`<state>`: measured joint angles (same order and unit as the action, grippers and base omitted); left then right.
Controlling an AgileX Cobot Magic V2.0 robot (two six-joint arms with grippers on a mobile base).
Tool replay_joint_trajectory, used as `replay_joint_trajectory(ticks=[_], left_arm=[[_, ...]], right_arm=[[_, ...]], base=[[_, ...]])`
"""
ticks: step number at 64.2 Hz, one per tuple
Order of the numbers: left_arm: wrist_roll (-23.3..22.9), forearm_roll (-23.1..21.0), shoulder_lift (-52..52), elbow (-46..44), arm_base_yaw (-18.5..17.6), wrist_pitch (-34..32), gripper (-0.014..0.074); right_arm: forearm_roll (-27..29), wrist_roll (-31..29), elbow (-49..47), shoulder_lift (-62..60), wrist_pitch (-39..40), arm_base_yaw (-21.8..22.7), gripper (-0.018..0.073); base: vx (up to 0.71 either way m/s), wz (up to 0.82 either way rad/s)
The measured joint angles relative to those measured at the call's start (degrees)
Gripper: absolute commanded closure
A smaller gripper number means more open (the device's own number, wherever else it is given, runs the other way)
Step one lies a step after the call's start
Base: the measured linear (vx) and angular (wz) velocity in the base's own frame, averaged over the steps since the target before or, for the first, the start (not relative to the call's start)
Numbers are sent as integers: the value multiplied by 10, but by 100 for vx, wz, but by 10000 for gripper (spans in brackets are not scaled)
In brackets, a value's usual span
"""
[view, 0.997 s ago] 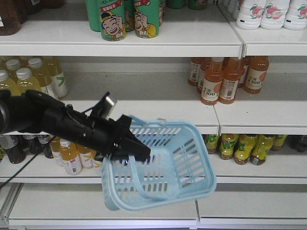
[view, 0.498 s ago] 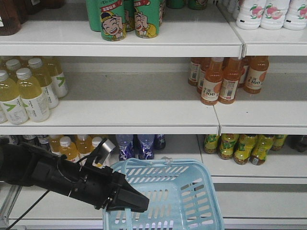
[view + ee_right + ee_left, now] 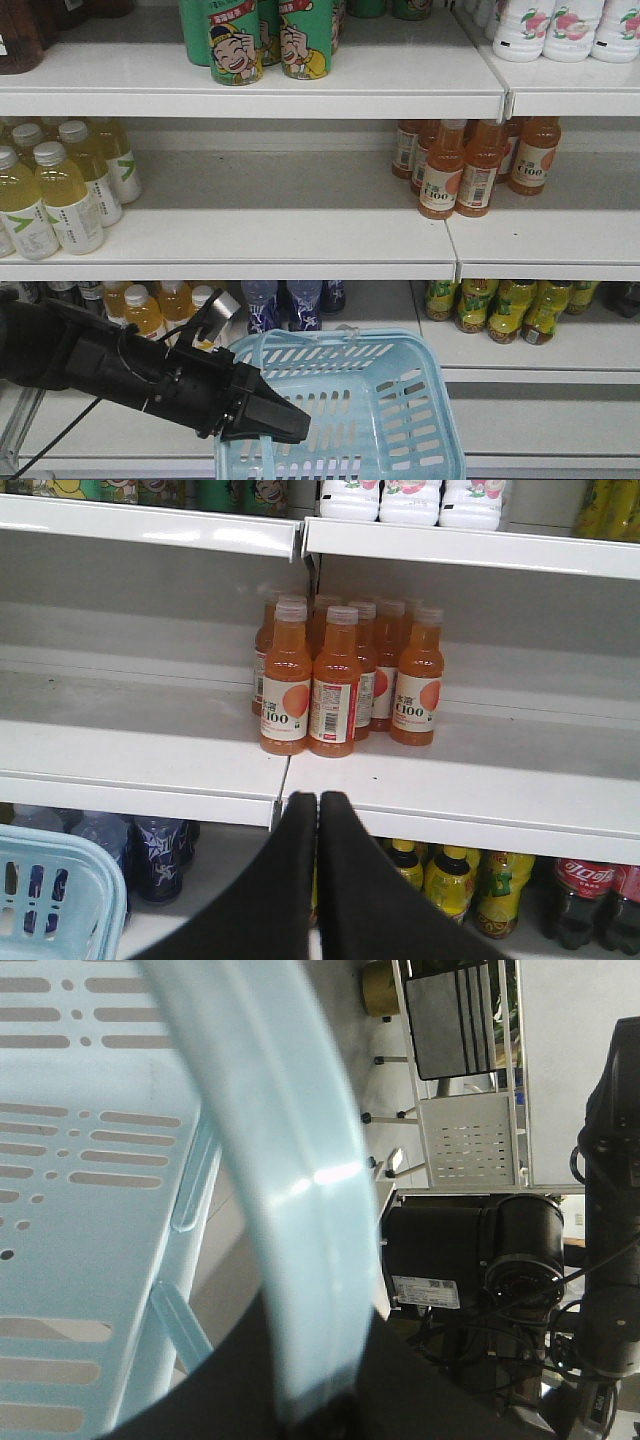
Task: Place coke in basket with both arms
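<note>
My left gripper holds the light blue basket low in front of the bottom shelf, shut on its loop handle. In the left wrist view that handle runs down between the black jaws of the left gripper, with the slotted basket wall to the left. My right gripper is shut with nothing between its fingers, pointing at the shelf edge below the orange bottles. A corner of the basket shows at its lower left. The coke is at the lower right of the right wrist view.
White shelves carry orange juice bottles, pale yellow bottles, green cans, blue bottles and yellow-green bottles. Dark cola plastic bottles with red labels stand low right. The robot base shows to the right of the basket handle in the left wrist view.
One second ago the left arm held the basket tilted at middle-shelf height. It has since dropped to the bottom of the view and levelled, with hardly any motion over the last half second.
</note>
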<state>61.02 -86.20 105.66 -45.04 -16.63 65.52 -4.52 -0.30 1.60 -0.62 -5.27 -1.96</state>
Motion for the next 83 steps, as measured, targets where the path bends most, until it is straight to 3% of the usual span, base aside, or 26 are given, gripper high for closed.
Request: replay_joint_trajectory(ticks=[50, 83], left_arm=[[1, 0, 0, 0, 0, -2, 604], [1, 0, 0, 0, 0, -4, 604]], right_arm=[[0, 0, 0, 0, 0, 0, 568], [0, 0, 0, 0, 0, 0, 568]], base=[[0, -1], [-6, -33]])
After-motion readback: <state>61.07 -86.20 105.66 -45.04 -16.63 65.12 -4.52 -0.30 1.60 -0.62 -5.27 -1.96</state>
